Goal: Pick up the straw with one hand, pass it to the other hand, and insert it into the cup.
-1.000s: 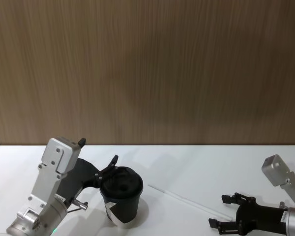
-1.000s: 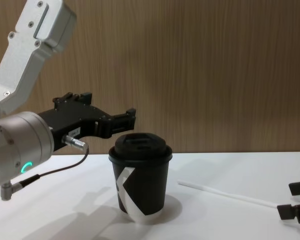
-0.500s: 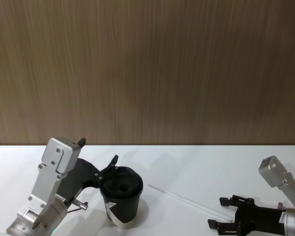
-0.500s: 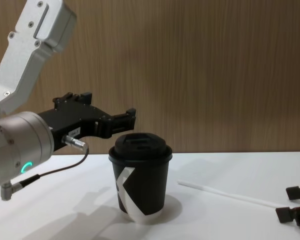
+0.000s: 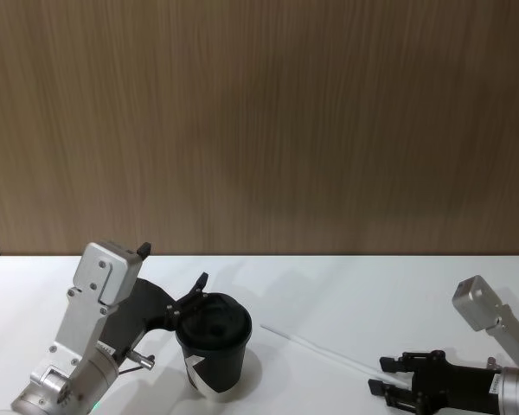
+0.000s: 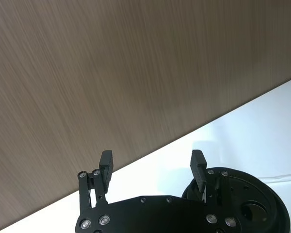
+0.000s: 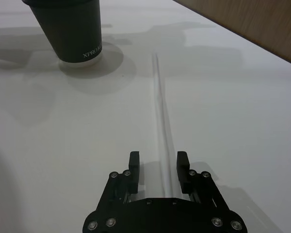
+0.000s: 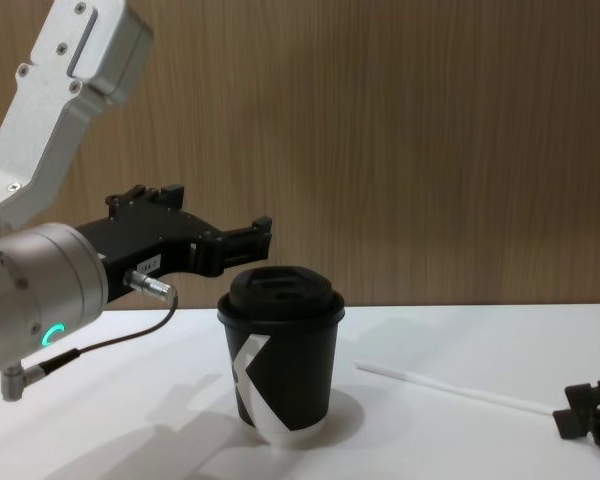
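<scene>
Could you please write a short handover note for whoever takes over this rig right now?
Right gripper: closing, low at the white table, straddling the end of the long thin white straw farthest from the cup, not closed on it.
Left gripper: open, empty, hovering beside the lid of the small black lidded paper cup.
Straw lies flat, right of the upright cup.
Done: nothing grasped. Left: grip, lift, hand over, insert.

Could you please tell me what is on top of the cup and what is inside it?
A black lid closes the cup; the straw lies on the table beside it, not in it. The lid hides whatever is inside.
</scene>
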You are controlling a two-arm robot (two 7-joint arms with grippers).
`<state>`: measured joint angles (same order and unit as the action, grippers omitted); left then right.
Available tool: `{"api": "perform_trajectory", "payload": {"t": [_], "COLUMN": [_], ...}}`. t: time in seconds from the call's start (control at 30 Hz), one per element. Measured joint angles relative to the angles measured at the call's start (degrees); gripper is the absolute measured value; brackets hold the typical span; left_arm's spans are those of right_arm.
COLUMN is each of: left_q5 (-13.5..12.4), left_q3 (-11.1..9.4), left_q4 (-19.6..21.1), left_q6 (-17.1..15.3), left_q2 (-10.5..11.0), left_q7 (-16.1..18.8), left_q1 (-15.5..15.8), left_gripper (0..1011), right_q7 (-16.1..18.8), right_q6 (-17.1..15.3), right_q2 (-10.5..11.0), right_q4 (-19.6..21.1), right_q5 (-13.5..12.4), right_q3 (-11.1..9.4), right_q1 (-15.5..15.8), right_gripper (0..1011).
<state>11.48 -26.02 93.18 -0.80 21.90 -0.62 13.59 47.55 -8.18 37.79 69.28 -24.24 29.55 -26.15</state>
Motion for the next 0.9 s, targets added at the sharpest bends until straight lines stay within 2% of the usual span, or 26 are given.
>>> {"api": "perform_trajectory", "payload": {"t": [0.37,0.47,0.57,0.9], "left_q5": [0.0,0.0,0.0,0.0], "left_q3": [0.0,0.0,0.0,0.0], "left_q4": [0.0,0.0,0.0,0.0], "left_q6": [0.0,0.0,0.0,0.0], "left_q2": [0.0,0.0,0.0,0.0], "left_q7": [0.0,0.0,0.0,0.0], "left_q1": [0.0,0.0,0.0,0.0], "left_gripper": [1003,1003,1003,1003], "right_q7": [0.15,0.2,0.23,0.0], "right_q6": [0.01,0.04,0.08,0.11], "right_q2": [0.28,0.37,0.45,0.65], "right_q4": [-0.11,-0.14,-0.17,-0.15], "right_q5": [-0.2,-0.28,-0.37,-0.81], "right_q3": [0.69,0.87,1.02,1.32], "right_q1": [-0.26,-0.35,-0.41,-0.52], "right_gripper": [134,76,38,2]}}
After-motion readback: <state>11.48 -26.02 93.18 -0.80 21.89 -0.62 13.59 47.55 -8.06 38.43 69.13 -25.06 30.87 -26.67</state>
